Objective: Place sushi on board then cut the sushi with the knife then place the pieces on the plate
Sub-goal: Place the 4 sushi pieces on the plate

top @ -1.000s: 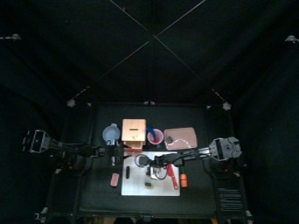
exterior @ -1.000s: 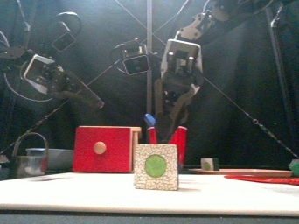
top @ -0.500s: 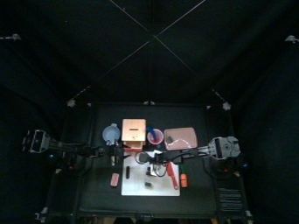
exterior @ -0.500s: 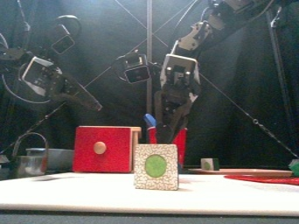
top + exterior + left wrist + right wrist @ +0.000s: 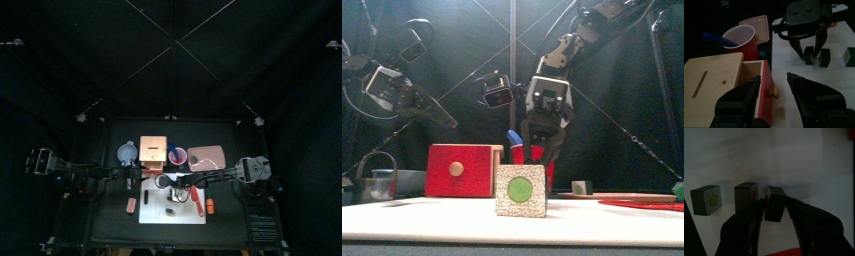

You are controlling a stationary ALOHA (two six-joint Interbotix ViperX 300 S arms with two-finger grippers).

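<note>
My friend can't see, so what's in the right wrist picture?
The right gripper hangs open over the white board, its jaws either side of one dark green sushi block. Beside it sit another block and one showing its green middle.

Black curtains [image 5: 171, 60] all around; small black table [image 5: 104, 226] below.
</note>
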